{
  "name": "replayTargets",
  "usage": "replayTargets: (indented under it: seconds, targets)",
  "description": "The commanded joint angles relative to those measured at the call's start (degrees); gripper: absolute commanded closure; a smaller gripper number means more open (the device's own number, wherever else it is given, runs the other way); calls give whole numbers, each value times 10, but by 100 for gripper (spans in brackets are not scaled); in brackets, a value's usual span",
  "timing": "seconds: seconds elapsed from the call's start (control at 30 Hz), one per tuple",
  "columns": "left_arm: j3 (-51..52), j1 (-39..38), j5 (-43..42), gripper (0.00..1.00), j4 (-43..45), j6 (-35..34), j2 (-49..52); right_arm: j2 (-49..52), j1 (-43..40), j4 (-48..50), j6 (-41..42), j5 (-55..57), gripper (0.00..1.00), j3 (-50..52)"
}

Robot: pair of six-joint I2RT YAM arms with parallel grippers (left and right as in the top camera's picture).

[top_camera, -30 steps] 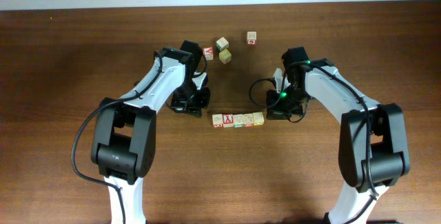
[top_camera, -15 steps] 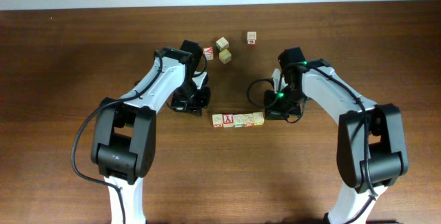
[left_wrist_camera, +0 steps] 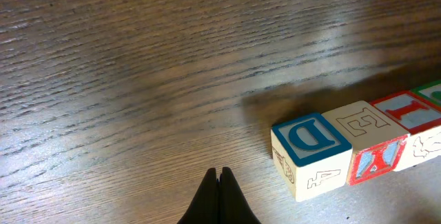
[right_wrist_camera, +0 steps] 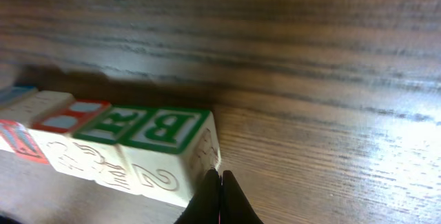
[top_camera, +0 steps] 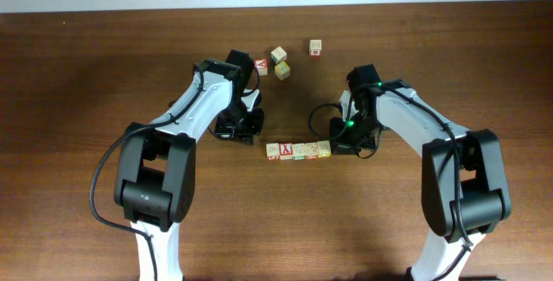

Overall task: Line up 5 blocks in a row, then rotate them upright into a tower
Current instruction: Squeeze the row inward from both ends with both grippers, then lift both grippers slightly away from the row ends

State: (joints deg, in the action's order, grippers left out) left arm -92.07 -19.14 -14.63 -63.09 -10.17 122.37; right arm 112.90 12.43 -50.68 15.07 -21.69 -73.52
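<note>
Several blocks (top_camera: 298,150) lie in a tight row at the table's middle. Its left end is a cube with a blue D (left_wrist_camera: 310,141), then a pale E block (left_wrist_camera: 362,120) and a red-topped one (left_wrist_camera: 406,110). At the right end sit a green B block (right_wrist_camera: 169,131) and a green R block (right_wrist_camera: 117,124). My left gripper (left_wrist_camera: 220,172) is shut and empty, low over the wood a short way left of the D cube (top_camera: 259,137). My right gripper (right_wrist_camera: 220,176) is shut, its tips against the B block's outer lower corner (top_camera: 335,145).
Beyond the row lie loose cubes: a red-marked one (top_camera: 261,67), two pale ones (top_camera: 277,54) (top_camera: 282,70), and another red-marked one (top_camera: 315,47) further right. Both arms lean in from the near side. The table's far edge (top_camera: 276,8) meets a white wall.
My right arm has barely moved, its shut tips still at the row's right end. The left arm and the row look unmoved.
</note>
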Motion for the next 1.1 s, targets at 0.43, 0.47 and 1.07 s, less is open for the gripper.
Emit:
replayTargets:
  seconds: [0.43, 0.47, 1.07]
  targets:
    - [3, -3, -9, 100, 5, -5, 5, 11, 31, 2, 4, -25, 96, 6]
    - [3, -3, -9, 100, 5, -5, 5, 11, 31, 1, 4, -25, 96, 6]
    - [-83, 100, 24, 100, -49, 54, -102, -89, -75, -46, -49, -71, 96, -43]
